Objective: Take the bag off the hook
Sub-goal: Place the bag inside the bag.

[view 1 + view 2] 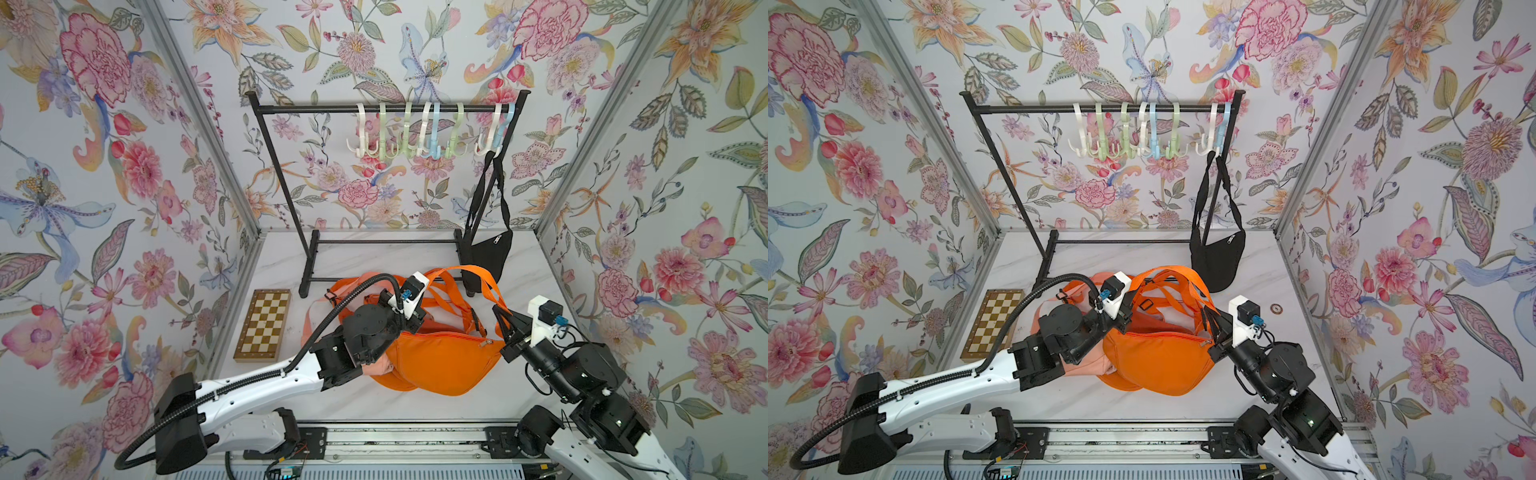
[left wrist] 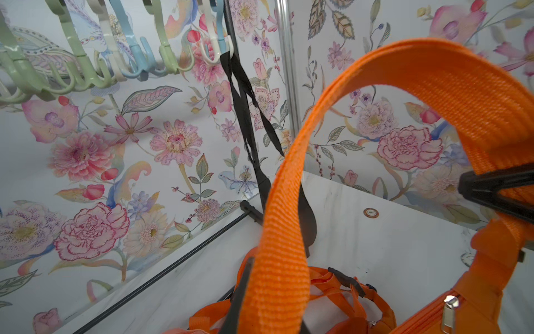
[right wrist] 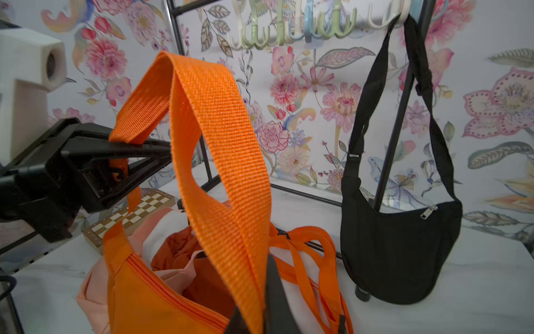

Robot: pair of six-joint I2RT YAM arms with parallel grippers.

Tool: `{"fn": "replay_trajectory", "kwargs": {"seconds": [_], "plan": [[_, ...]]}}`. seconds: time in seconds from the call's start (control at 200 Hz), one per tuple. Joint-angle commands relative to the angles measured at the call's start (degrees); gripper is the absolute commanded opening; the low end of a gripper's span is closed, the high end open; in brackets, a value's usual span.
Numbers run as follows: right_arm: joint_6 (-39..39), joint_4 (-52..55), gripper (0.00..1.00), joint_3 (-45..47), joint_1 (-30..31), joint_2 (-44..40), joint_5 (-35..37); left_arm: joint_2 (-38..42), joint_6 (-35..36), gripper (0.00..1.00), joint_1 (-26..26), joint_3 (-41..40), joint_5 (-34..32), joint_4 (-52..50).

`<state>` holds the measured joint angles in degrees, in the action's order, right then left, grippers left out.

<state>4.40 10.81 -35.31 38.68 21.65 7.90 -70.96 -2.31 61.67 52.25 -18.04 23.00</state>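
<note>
I see the left pincer (image 3: 161, 150) and right pincer (image 2: 465, 185) each pinching the orange strap (image 1: 465, 276), looped above the orange bag (image 1: 440, 361) hanging over the near table (image 1: 365, 259). The black bag (image 1: 486, 253) hangs from a hook (image 1: 495, 141) at the far rack's (image 1: 316, 109) right end.

Lab booth w/ alu frame (image 1: 199, 120)
</note>
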Motion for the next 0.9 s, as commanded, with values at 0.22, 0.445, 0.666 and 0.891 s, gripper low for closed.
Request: {"fn": "replay_trajectory", "kwargs": {"seconds": [0.22,0.445,0.666,0.891], "plan": [[8.33,-16.48,0.0,3.73,-7.45,19.47,5.67,-10.63,-7.2,0.0,-10.18,1.01,4.88,4.6],[9.31,-27.51,0.0,4.96,-11.9,33.86,1.23,-17.34,-8.24,0.0,-15.01,2.13,7.83,6.0],[7.58,-32.87,0.25,3.68,-14.12,43.23,-2.42,-23.0,-8.76,0.33,-17.69,2.07,9.61,8.15],[6.96,-33.13,0.67,2.37,-15.97,47.37,-3.5,-22.32,-8.86,0.65,-18.94,-0.46,5.47,9.43]]}}
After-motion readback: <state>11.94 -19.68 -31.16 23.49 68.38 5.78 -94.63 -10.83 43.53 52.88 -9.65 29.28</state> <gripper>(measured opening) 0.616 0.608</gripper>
